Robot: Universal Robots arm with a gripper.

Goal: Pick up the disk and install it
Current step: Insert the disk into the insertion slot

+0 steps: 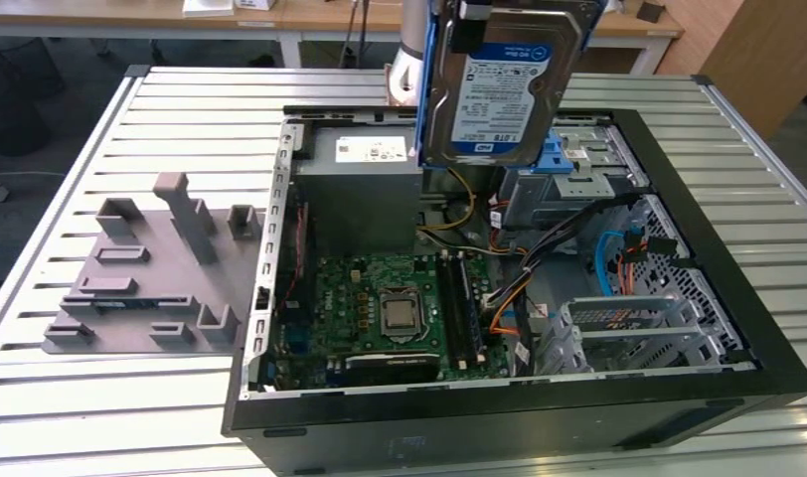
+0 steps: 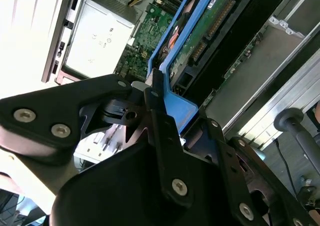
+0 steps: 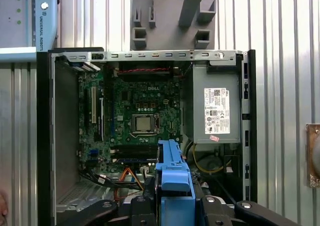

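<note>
The disk (image 1: pixel 503 84) hangs upright above the back of the open computer case (image 1: pixel 510 437), its white-and-blue label facing the exterior camera and its blue carrier (image 1: pixel 430 70) running down its edges. My gripper (image 2: pixel 160 110) is shut on the carrier's blue end. In both wrist views the black fingers (image 3: pixel 220 208) clamp the blue frame (image 3: pixel 172 178) from both sides. Below the disk sits the metal drive cage (image 1: pixel 582 164) with a blue plastic part inside it.
Inside the case lie the green motherboard (image 1: pixel 391 308), the grey power supply (image 1: pixel 364 159) and orange and blue cables (image 1: pixel 616 263). A grey fixture plate (image 1: pixel 152 273) with raised blocks rests on the slatted metal table (image 1: pixel 59 199) at the exterior view's left.
</note>
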